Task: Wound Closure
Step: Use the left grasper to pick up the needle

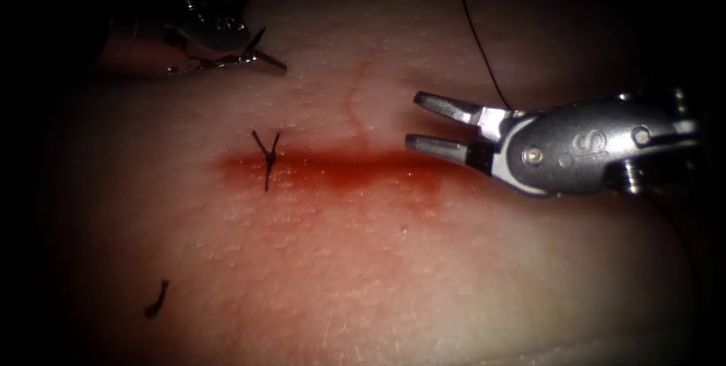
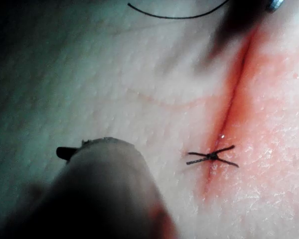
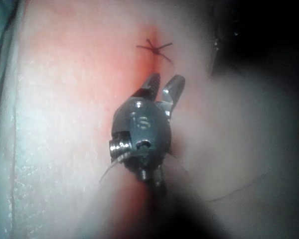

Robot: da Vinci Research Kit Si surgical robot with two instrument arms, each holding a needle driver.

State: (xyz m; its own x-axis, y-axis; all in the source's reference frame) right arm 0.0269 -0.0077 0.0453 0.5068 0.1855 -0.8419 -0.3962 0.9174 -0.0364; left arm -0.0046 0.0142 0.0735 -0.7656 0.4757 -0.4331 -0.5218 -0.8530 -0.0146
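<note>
The cut [image 1: 355, 165] runs across the tissue [image 1: 393, 275], stained with red fluid. A tied stitch [image 1: 268, 156] with short cut ends crosses its left end, and it shows again in the wrist views [image 2: 212, 156] [image 3: 154, 48]. My right tool [image 1: 413, 119] hovers over the cut's right end with its jaws open and empty [image 3: 166, 78]. My left tool [image 1: 261, 58] rests far back on the left, its jaws open and empty. Its dark tip [image 2: 65, 152] pokes out past the blurred shaft.
A black thread [image 1: 484, 52] runs from the far side down behind the right tool and curves over the tissue [image 2: 164, 17]. A short cut piece of thread [image 1: 156, 302] lies near the front left. A faint pale scratch [image 1: 355, 101] runs back from the cut.
</note>
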